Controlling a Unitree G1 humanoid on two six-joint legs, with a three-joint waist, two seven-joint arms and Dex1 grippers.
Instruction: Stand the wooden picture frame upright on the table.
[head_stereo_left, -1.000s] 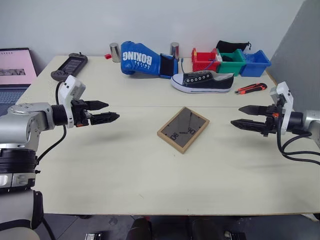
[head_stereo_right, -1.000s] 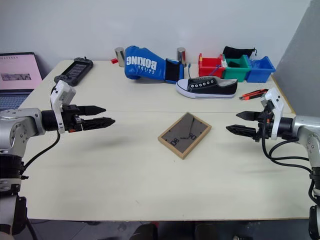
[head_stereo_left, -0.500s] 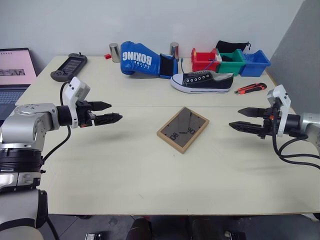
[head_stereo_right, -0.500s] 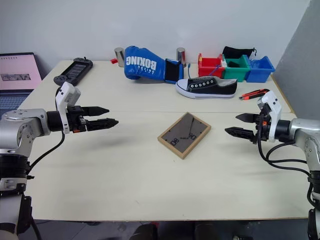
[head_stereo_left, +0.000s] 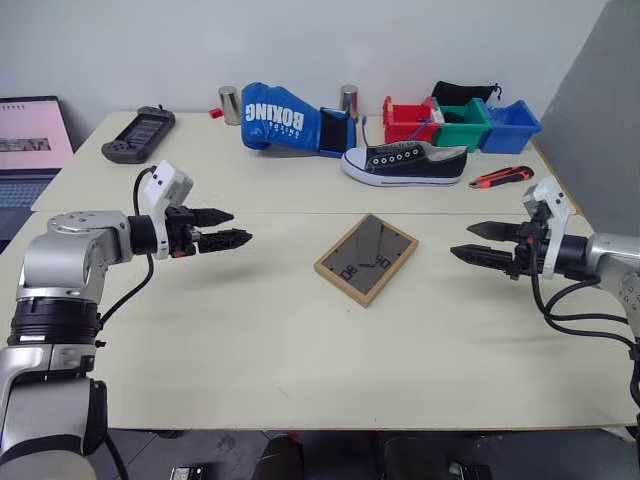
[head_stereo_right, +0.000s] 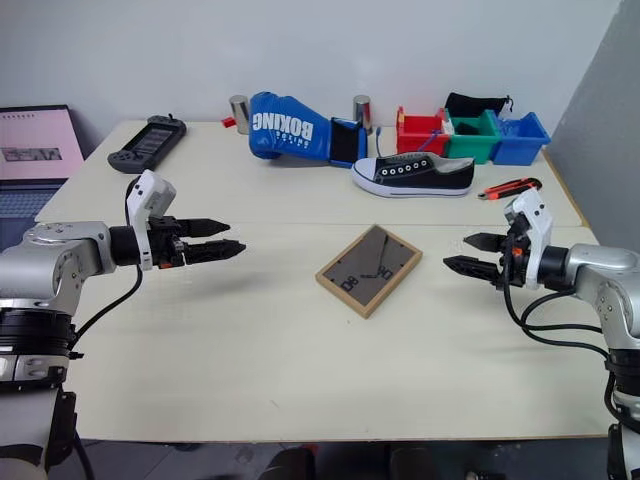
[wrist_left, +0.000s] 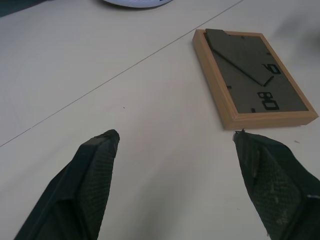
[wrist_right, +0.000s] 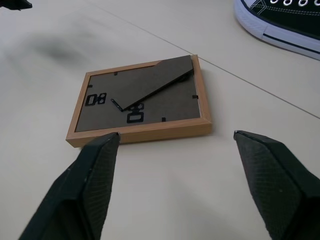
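Both arms have edged inward; left gripper (head_stereo_left: 232, 227) and right gripper (head_stereo_left: 470, 242) gape empty, flanking the flat wooden picture frame (head_stereo_left: 366, 258).

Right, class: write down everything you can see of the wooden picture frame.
The wooden picture frame is a small rectangle with a light-wood border. It lies flat, face down, on the table, showing its dark back panel with small clips and a stand folded flat. It sits askew near the seam, between the two end effectors; neither touches it.
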